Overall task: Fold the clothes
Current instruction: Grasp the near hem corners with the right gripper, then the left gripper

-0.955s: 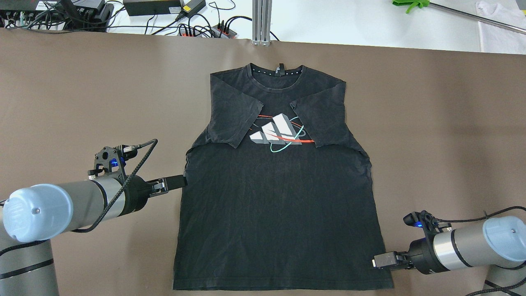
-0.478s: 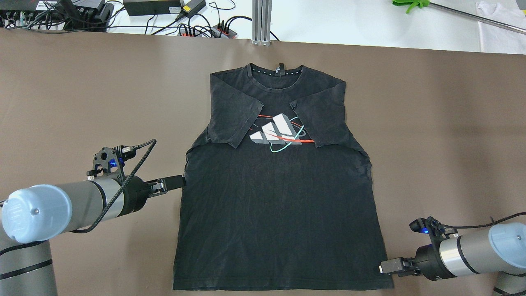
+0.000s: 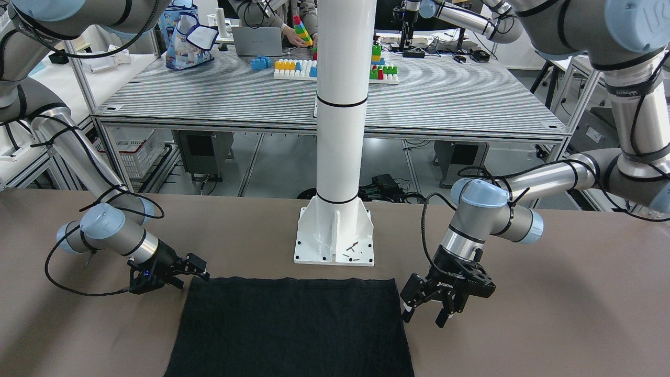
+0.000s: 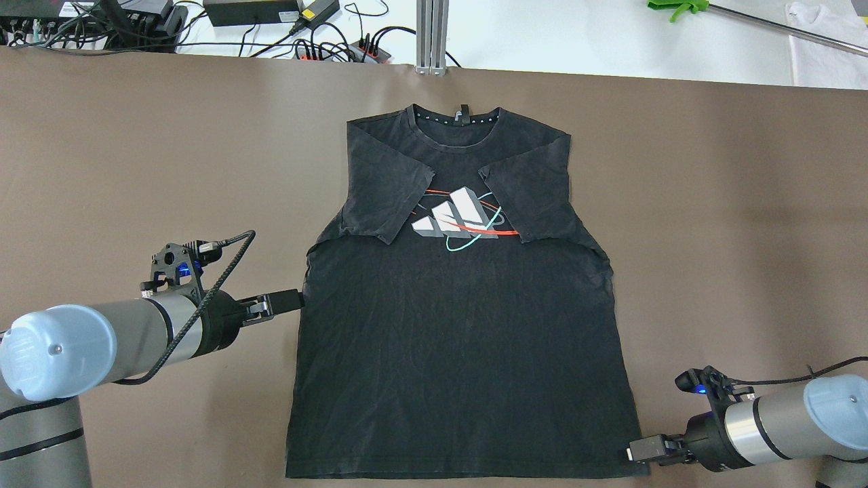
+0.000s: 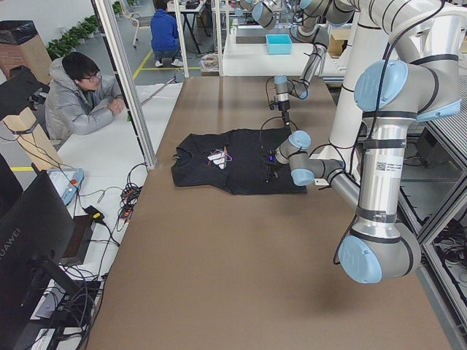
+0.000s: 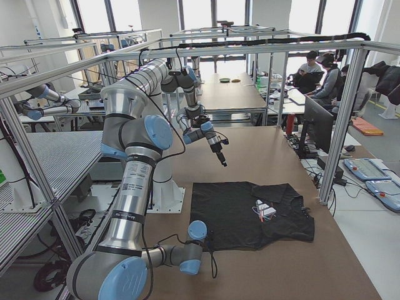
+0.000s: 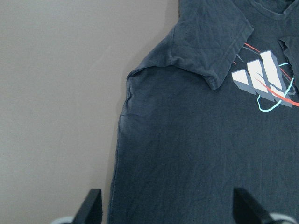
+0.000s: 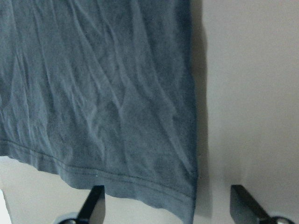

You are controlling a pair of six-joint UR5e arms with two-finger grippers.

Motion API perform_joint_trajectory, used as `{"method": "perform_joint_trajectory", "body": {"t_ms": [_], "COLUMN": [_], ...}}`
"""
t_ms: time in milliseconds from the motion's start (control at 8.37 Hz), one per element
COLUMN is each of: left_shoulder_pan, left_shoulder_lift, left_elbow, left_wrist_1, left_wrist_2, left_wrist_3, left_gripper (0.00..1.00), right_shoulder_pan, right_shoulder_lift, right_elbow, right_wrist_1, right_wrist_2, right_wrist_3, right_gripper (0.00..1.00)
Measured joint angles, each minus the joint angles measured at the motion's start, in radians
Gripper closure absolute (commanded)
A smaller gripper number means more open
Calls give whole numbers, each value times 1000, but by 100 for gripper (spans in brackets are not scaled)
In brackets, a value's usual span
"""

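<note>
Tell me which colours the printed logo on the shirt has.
The logo has white-grey bars with red and turquoise lines; clearest in left wrist view.

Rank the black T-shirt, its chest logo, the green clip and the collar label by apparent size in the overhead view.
1. black T-shirt, by far the largest
2. chest logo
3. green clip, at the frame's top edge
4. collar label, smallest

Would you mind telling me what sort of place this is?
Probably a robotics lab: robot arms at several aluminium-framed benches, people seated alongside, and power supplies beside the table.
</note>
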State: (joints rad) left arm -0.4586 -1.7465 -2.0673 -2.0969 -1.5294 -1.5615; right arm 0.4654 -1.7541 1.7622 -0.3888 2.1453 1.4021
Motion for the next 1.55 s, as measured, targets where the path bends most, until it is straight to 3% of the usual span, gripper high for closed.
{"method": "perform_joint_trajectory", "body": {"t_ms": [119,239,358,1194,1553], "left_shoulder_pan": [0,0,0,17,142], "left_shoulder_lift": [0,1,4,15,60], "left_elbow": [0,0,0,-13,-27], "left_wrist_1": [0,0,0,-1,-4], "left_wrist_2": [0,0,0,1,81], "left_wrist_3": [0,1,1,-2,-36], "left_gripper": [0,0,0,0,0], "right_shoulder_pan": [-3,-4,-4,-2,1], "right_shoulder_lift": [0,0,0,5,12], "right_elbow": [-2,-3,-4,5,6], "right_wrist_1": [0,-1,-1,23,68], "right_wrist_2": [0,-1,-1,-3,-4], "right_wrist_3": [0,3,5,6,6], "right_gripper": [76,94,100,100,100]}}
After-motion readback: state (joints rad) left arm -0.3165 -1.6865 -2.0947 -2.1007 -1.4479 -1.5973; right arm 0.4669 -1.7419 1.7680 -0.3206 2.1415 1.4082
